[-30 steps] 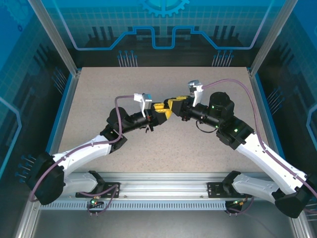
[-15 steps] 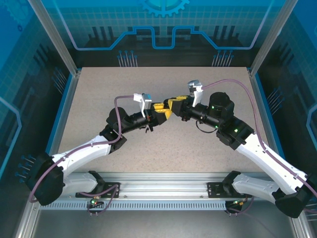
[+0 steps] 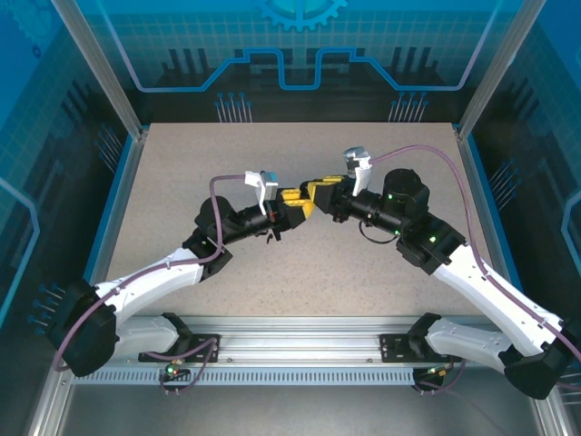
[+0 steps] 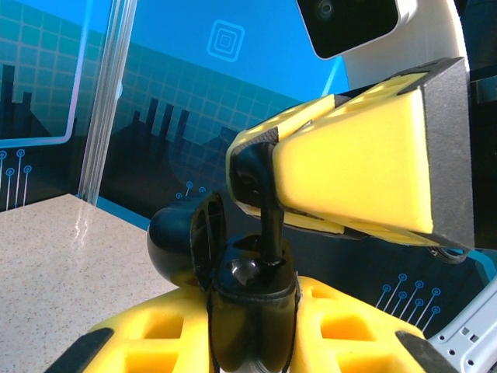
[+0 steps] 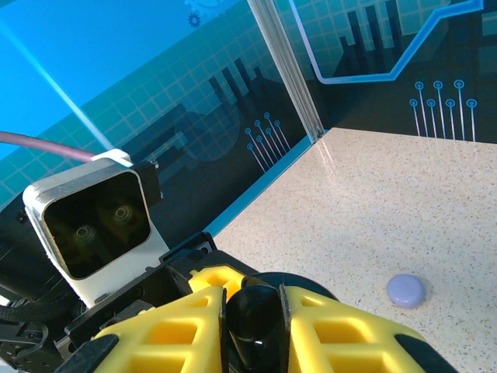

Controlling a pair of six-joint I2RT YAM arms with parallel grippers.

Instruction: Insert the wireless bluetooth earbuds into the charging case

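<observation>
Arms meet above the middle of the worktop (image 3: 300,272) in the overhead view, left end effector (image 3: 292,198) and right end effector (image 3: 314,192) tip to tip.

From the left wrist, the left end effector clamps an open black charging case (image 4: 250,311). The right end effector pinches a black earbud (image 4: 269,224), its stem down in the case.

From the right wrist, a round lavender case (image 5: 406,291) lies apart on the worktop.

Two robot arms reach over one speckled worktop (image 3: 300,272): one left arm (image 3: 172,268) and one right arm (image 3: 472,272). There is one black round case (image 4: 248,326), one black earbud (image 4: 270,225), and one pale lavender round case (image 5: 406,291).
</observation>
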